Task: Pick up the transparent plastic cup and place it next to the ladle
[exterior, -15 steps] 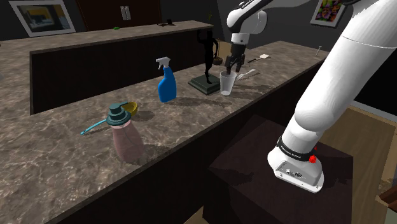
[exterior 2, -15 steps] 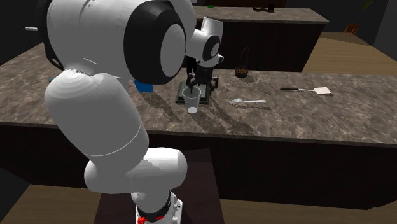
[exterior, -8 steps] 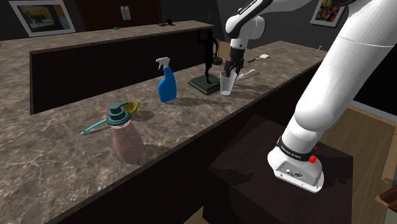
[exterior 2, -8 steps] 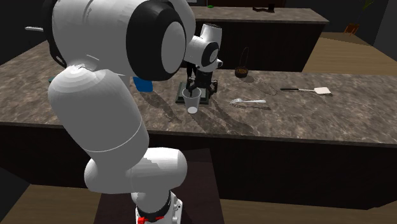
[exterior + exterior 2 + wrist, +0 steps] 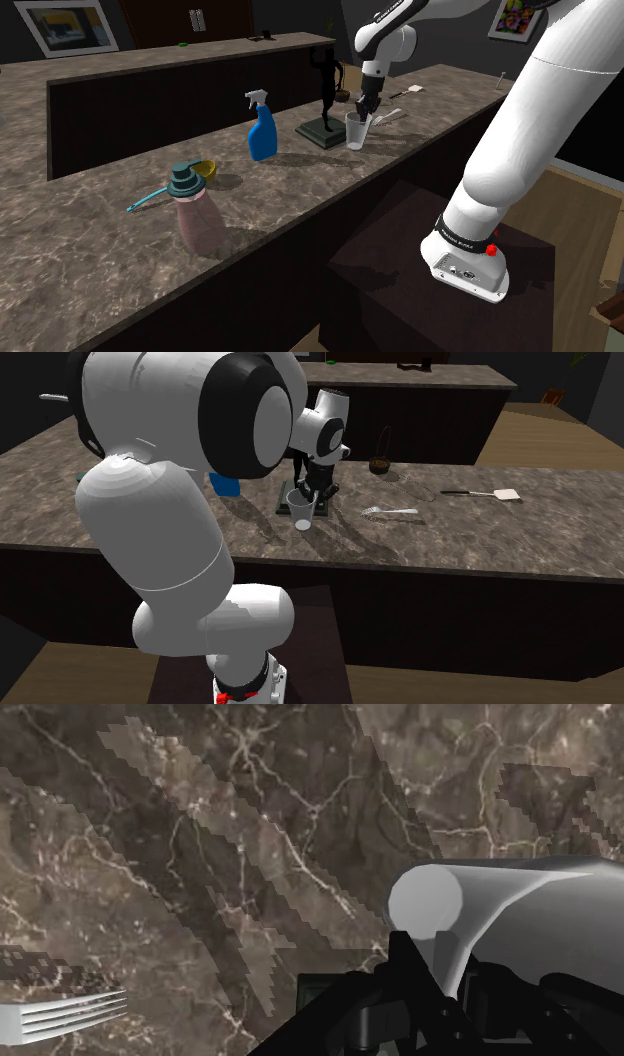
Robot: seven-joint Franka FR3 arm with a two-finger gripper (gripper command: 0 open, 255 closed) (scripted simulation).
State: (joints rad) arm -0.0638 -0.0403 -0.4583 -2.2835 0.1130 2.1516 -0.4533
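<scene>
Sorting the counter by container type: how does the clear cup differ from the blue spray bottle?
The cup is see-through and pale; the spray bottle is solid blue with a white trigger head. The cup is open-topped and shorter; the bottle is closed and taller. Both stand upright on the counter.

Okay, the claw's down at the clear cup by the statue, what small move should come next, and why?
Probably a short, straight lift. The claw seems clamped on the rim wall of the cup, the cup stands on the counter, and the ladle lies far along it.
</scene>
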